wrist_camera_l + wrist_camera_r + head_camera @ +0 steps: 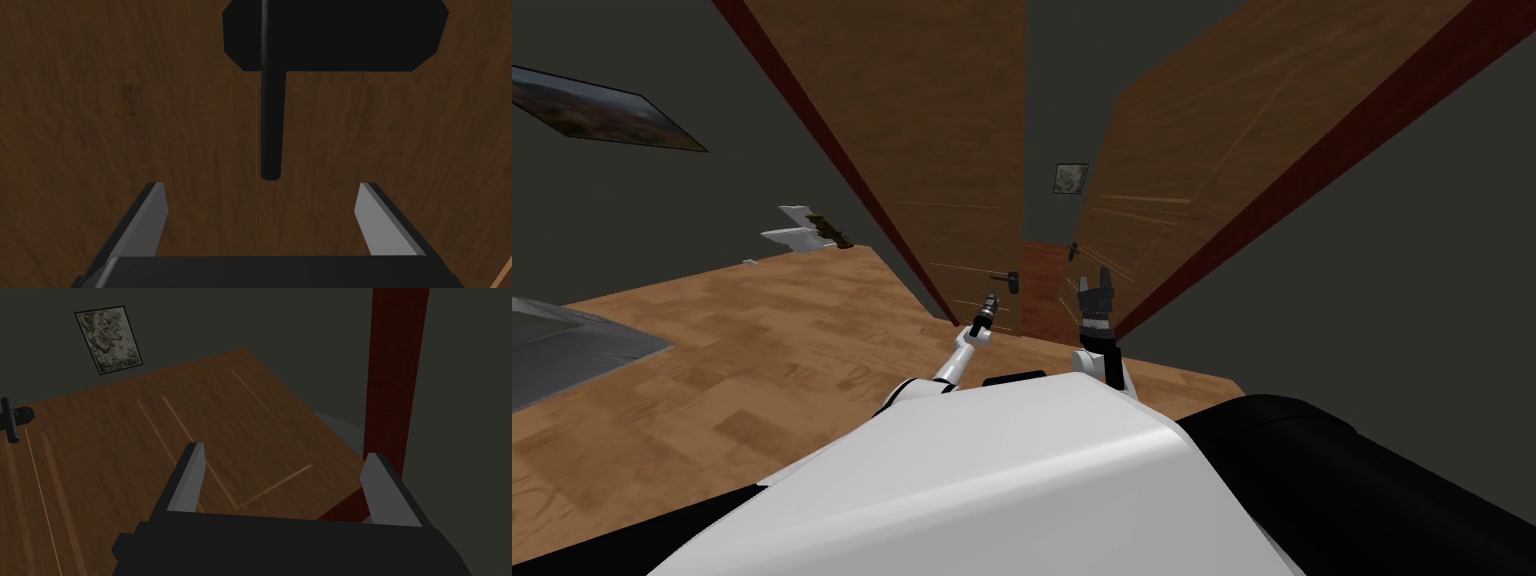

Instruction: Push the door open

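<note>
L door leaf [932, 150]: brown wood, the task's thing, dead ahead of my L arm. In L wrist view its face [100, 125] lies flat-on behind my fingers.
R door leaf [1212, 150]: same wood, swung at an angle; my R hand looks along its face [125, 463].
Gap betw leaves: narrow; dark wall w/ small picture [1070, 178] beyond.
Frame post [395, 363]: dark red, just past my R fingers.
L gripper [990, 303]: jaws released, nothing betw them [260, 187]. Can't tell if tips touch wood.
R gripper [1095, 279]: jaws spread, empty [285, 450]; close to R leaf.
Lever handle [1004, 282]: black, on L leaf. Long axis runs across my L gripper's line of approach; free end [271, 170] points at the space betw my L fingers, stopping just short of the tips.
Rose plate [350, 35]: black, at lever's far end.
Nearer arm: L, clearly.
Next (judgement): push straight fwd w/ L beside lever; no grip needed. Risk: a fingertip snagging on the lever.
</note>
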Tool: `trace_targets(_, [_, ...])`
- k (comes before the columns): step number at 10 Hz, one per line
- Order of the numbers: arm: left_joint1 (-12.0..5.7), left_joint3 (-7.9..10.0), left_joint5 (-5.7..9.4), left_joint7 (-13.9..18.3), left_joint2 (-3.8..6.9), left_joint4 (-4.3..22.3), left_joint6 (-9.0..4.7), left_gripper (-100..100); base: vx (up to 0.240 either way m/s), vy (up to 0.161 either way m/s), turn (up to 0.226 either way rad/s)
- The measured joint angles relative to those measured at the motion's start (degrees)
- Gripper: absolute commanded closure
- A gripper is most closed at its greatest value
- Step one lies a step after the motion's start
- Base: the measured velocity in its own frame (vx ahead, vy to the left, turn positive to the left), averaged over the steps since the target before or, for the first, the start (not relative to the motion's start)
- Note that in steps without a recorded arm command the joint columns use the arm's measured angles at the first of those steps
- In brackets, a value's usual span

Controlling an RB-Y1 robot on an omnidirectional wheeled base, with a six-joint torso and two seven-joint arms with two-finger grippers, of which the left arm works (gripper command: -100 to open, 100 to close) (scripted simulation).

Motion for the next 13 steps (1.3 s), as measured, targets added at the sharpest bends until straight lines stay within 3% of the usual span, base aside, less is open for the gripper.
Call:
trace_targets(4, [-1.82, 0.06, 0.09, -0.09, -0.95, 2.70, 0.12, -100, 0.047, 0.018, -0.021])
trace_targets(6, [-2.50, 0.52, 0.23, -0.28, 0.74, 4.10, -0.49, -100, 0.190, -0.048, -0.017])
trace_targets(8, [-1.51, 0.34, 0.17, -0.20, 2.03, 2.37, 0.19, -100, 0.203, -0.071, -0.023])
trace_targets(9, [-1.73, 0.51, 0.23, -0.22, 2.23, 2.71, 0.15, -100, 0.177, -0.079, -0.021])
trace_targets(11, [-1.89, 0.78, 0.33, -0.31, 1.85, 3.08, -0.03, -100, 0.183, -0.051, -0.023])
trace_targets(13, [-2.14, 1.15, 0.43, -0.53, 0.04, 3.63, -0.23, -100, 0.117, -0.025, -0.010])
